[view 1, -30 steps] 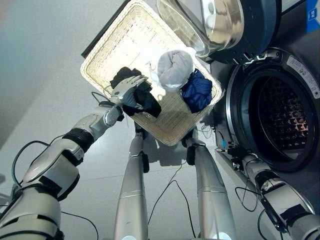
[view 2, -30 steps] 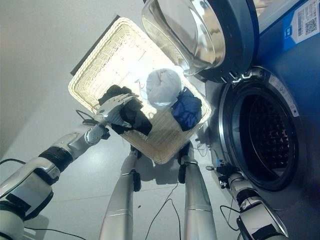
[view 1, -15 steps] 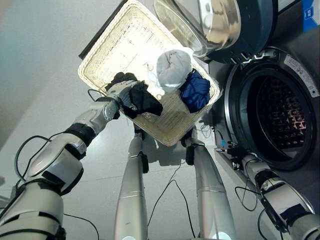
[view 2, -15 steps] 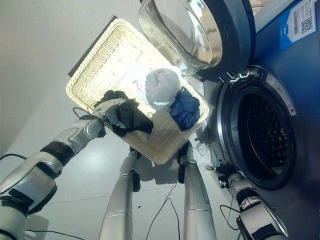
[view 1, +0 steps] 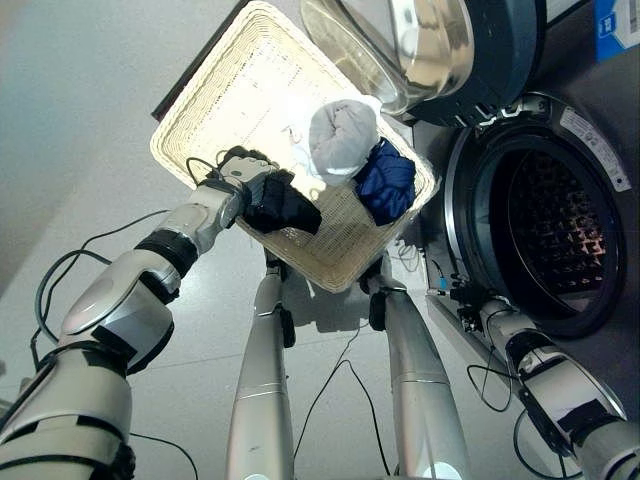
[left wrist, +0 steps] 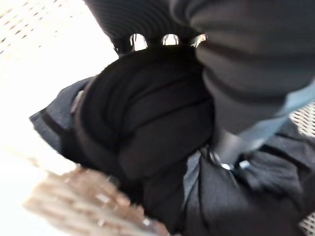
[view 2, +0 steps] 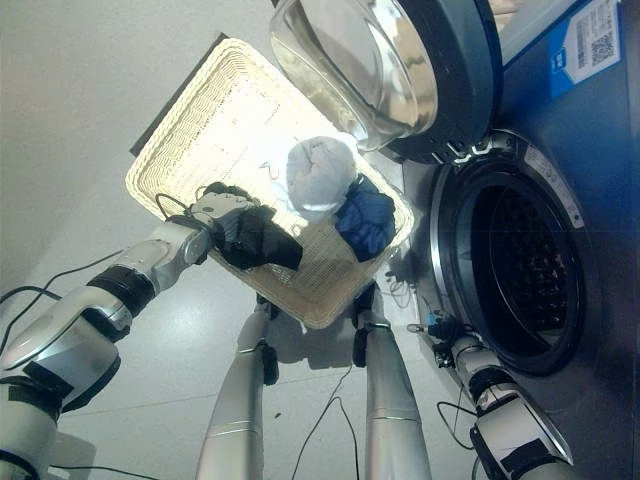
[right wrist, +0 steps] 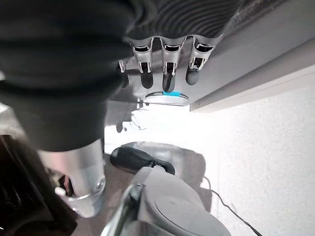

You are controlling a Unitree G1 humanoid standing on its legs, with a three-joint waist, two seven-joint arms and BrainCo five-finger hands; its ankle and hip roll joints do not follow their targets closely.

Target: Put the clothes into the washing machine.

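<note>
A cream wicker basket [view 1: 200, 95] holds a black garment [view 1: 285, 205], a pale grey bundle [view 1: 342, 138] and a blue garment [view 1: 385, 182]. My left hand [view 1: 240, 182] is inside the basket at its near rim, fingers curled into the black garment [left wrist: 147, 132], which bunches under the palm. The washing machine's drum [view 1: 545, 235] stands open to the right of the basket, its round glass door [view 1: 440, 50] swung out over the basket's far corner. My right hand [view 1: 463, 297] hangs low by the machine's lower front edge, fingers [right wrist: 165, 69] relaxed and holding nothing.
The basket sits on a pale grey floor, close against the machine's front. The open door overhangs the space between basket and drum. A blue-and-white label is stuck on the machine's front at the upper right.
My left hand has pushed further into the basket and its fingers have closed on the black garment. The whole picture has shifted slightly. The right hand stays put.
</note>
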